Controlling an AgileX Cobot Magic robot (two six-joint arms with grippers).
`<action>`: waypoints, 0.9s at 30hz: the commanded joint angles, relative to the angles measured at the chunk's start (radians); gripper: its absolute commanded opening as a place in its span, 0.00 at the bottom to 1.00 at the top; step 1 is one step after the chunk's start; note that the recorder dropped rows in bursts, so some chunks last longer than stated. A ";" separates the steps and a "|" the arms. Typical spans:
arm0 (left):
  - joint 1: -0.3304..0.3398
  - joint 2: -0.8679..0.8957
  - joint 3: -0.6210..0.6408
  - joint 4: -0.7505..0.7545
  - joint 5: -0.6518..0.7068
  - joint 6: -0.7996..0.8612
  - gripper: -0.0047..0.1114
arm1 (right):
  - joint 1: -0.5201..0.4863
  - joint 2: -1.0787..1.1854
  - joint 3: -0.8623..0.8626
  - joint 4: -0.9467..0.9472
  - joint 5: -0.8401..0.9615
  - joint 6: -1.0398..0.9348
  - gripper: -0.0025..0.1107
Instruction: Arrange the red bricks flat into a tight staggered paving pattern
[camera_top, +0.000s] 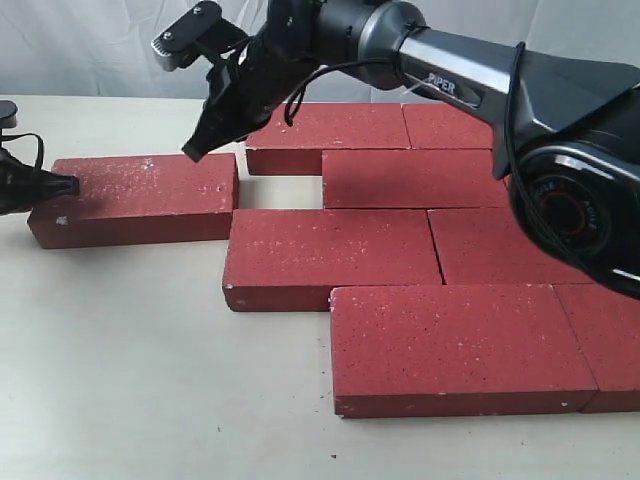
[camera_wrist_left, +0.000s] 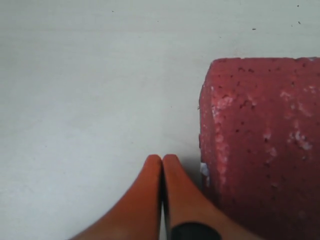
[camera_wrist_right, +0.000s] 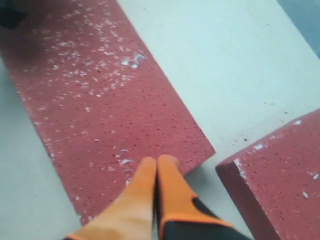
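**Near courses.** Two of the red bricks (camera_top: 460, 345) lay flat, end to end, at the front of the table (camera_top: 120, 380), with their joint closed. Behind them a second course of two sat staggered against the first and was equally tight.

**Third course.** This course was incomplete. The third-course brick (camera_top: 410, 178) was in place, but a bare strip of table separated its end from the loose brick (camera_top: 140, 195). That brick lay flat on the left of the exterior view, roughly in line with the course and slightly skewed.

**Grippers.**
- The left gripper (camera_top: 62, 185) stood at the loose brick's outer end, its jaws pressed together with nothing between them.
- The right gripper (camera_top: 200, 145) reached across the middle, likewise closed and empty.
- The right gripper's tip was over the loose brick's far inner corner. Whether it was bearing on the surface could not be told.

**Far course.** The back-course bricks (camera_top: 325, 125) lay flat, with their joint closed.

**Assessment.** The step in hand appeared to be closing the third course. The next move called for a steady lengthwise push from the left gripper. The right gripper would need to square the brick so that its end met the third-course brick and its long side seated against the second course. The brick's inner corner might catch on the second course's corner if the skew went uncorrected.
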 joint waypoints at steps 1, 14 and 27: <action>-0.004 -0.003 -0.005 0.001 -0.009 -0.001 0.04 | -0.005 0.052 0.003 -0.011 -0.067 0.009 0.02; -0.004 -0.003 -0.005 0.001 -0.027 -0.001 0.04 | 0.001 0.139 0.003 -0.011 -0.189 -0.001 0.02; -0.083 -0.003 -0.016 0.011 -0.136 -0.001 0.04 | 0.001 0.145 0.003 -0.011 -0.175 -0.001 0.02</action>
